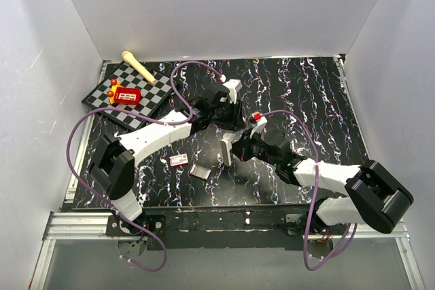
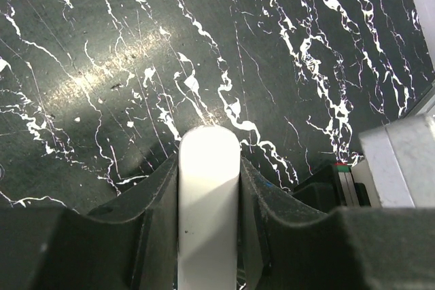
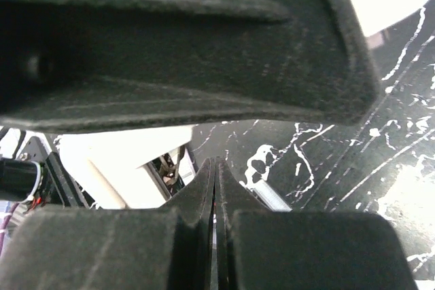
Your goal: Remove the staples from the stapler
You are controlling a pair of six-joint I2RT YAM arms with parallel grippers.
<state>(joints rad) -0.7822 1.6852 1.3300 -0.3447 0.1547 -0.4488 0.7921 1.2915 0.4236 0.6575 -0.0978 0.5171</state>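
Small box (image 1: 179, 160), silver plate (image 1: 199, 171): on table (image 1: 306, 100), 7 o'clock of centre.
Left gripper (image 2: 209, 162): jaws clamped on white stapler (image 2: 209, 236), near centre.
Right gripper (image 3: 214, 168): jaws pressed together, nothing between; 5 o'clock of left gripper.
Stapler: in left gripper's jaws.

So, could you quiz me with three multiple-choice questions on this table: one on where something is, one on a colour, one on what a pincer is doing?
1. Where does the chequered board lie?
A. far left corner of the table
B. near right corner
C. dead centre

2. What colour are the looping cables?
A. green
B. purple
C. yellow

3. The left pincer is:
A. wide open and empty
B. holding a red box
C. clamped on a white rounded stapler

Answers: 1 A, the overhead view shows it there; 2 B, the loops are purple; 3 C, the stapler sits between its fingers.
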